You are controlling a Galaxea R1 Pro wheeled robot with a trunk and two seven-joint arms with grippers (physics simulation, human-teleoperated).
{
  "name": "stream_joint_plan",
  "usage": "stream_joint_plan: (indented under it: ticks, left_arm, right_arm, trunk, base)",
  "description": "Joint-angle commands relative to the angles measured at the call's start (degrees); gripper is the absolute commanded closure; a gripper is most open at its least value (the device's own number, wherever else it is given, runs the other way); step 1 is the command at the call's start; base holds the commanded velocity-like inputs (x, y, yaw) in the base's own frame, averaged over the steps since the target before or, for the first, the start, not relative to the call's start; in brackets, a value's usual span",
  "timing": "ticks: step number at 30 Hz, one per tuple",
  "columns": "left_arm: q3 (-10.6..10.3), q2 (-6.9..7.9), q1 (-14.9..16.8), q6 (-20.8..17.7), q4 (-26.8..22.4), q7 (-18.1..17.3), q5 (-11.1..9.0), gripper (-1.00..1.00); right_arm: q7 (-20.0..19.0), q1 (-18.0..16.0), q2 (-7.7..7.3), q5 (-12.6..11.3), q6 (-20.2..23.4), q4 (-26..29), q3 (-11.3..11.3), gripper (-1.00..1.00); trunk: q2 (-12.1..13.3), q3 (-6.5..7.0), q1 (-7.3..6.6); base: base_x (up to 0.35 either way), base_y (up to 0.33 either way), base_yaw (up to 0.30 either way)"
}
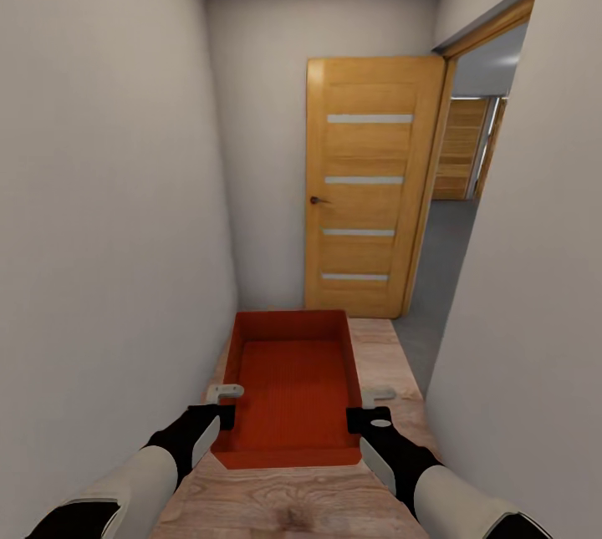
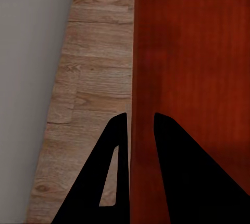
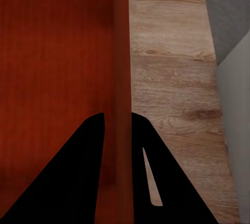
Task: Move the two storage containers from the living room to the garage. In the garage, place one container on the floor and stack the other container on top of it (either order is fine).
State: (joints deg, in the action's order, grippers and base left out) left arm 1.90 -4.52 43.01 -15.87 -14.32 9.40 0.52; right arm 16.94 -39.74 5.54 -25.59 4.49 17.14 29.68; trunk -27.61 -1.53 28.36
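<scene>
One orange-red storage container [image 1: 293, 388] hangs level in front of me above a light wood plank floor [image 1: 293, 505], open side up and with nothing in it. My left gripper [image 1: 224, 417] is shut on its left wall, one finger inside and one outside. In the left wrist view the left gripper [image 2: 139, 115] straddles that container wall [image 2: 192, 52]. My right gripper [image 1: 358, 419] is shut on the right wall the same way. The right wrist view shows the right gripper [image 3: 117, 115] pinching the container's rim [image 3: 52, 52]. The living room is out of view.
I am in a narrow corridor between pale walls [image 1: 109, 230]. Ahead stands an open wooden door [image 1: 372, 188]. To its right a doorway shows the garage's dark grey floor [image 1: 443, 272] and a wooden plank door [image 1: 464, 146] at the back.
</scene>
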Motion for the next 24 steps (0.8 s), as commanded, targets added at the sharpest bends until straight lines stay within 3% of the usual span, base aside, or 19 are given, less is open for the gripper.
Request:
stream_joint_plan:
  ticks: [1,24]
  left_arm:
    - [-0.05,0.83,-0.03,-0.32,-0.01,0.26,-0.43,1.00]
    - [-0.05,0.83,-0.03,-0.30,-0.01,0.26,-0.43,1.00]
  right_arm:
    - [0.22,-0.11,-0.08,0.19,-0.80,2.11,-0.94,1.00]
    - [0.25,-0.13,-0.09,0.19,-0.80,2.11,-0.94,1.00]
  trunk:
    - [-0.12,-0.13,0.06]
    - [-0.12,-0.13,0.06]
  base:
    - [0.324,0.000,0.000]
    - [0.324,0.000,0.000]
